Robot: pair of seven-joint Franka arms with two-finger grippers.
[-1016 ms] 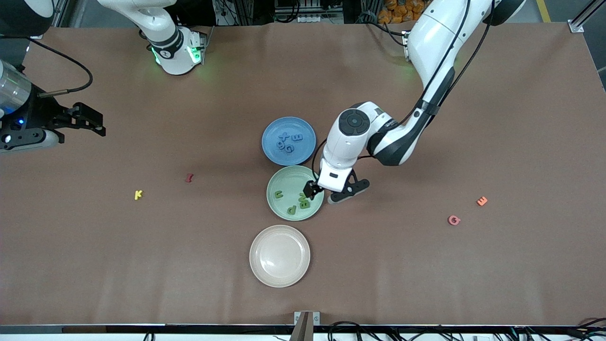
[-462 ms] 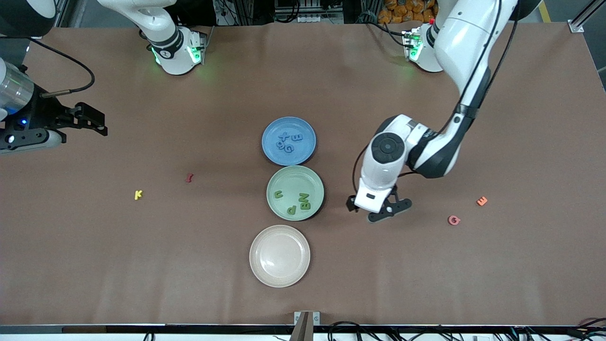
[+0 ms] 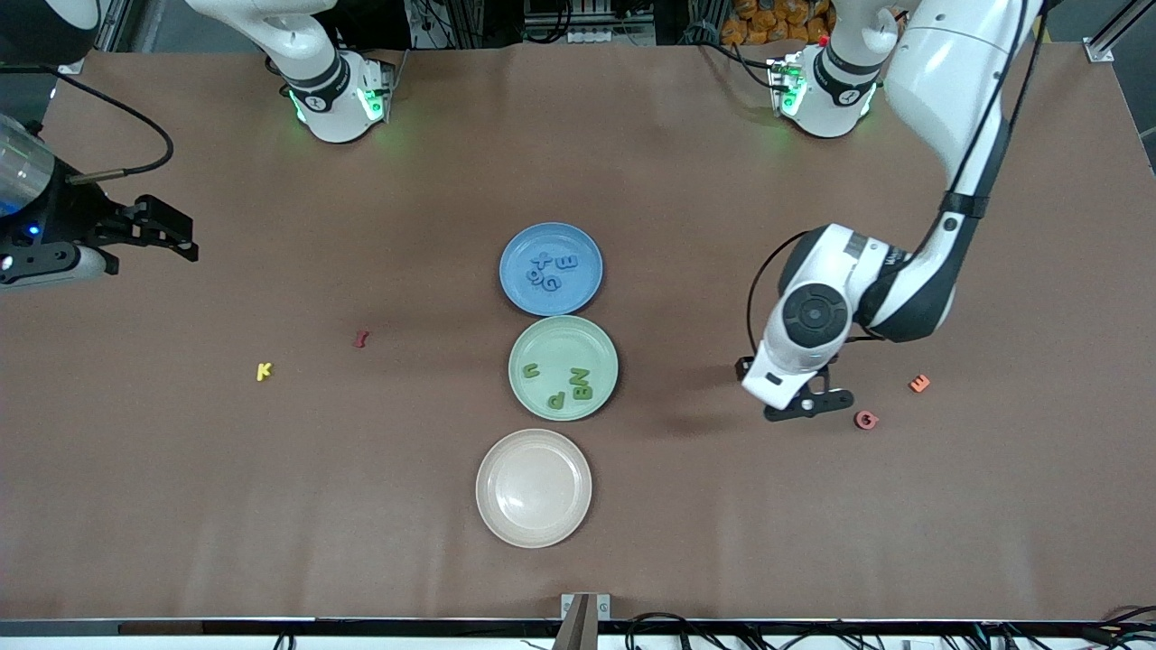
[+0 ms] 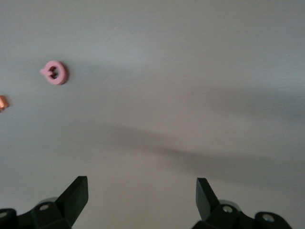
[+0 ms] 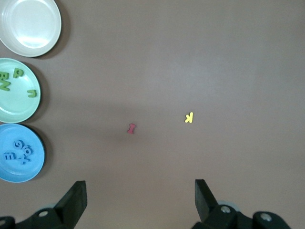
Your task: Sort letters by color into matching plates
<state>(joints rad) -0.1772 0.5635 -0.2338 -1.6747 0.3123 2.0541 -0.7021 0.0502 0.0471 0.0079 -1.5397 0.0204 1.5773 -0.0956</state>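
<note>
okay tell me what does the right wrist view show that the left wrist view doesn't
Only the right wrist view shows the cream plate, green plate with green letters, blue plate with blue letters, the dark red letter and the yellow letter. Only the left wrist view shows the pink letter and an orange letter at its edge. Both share brown table and their own open tool: right tool, left tool.

White glossy arm shells; black joints and cables; green-lit bases; black gripper fingers (image 4: 76, 193).
</note>
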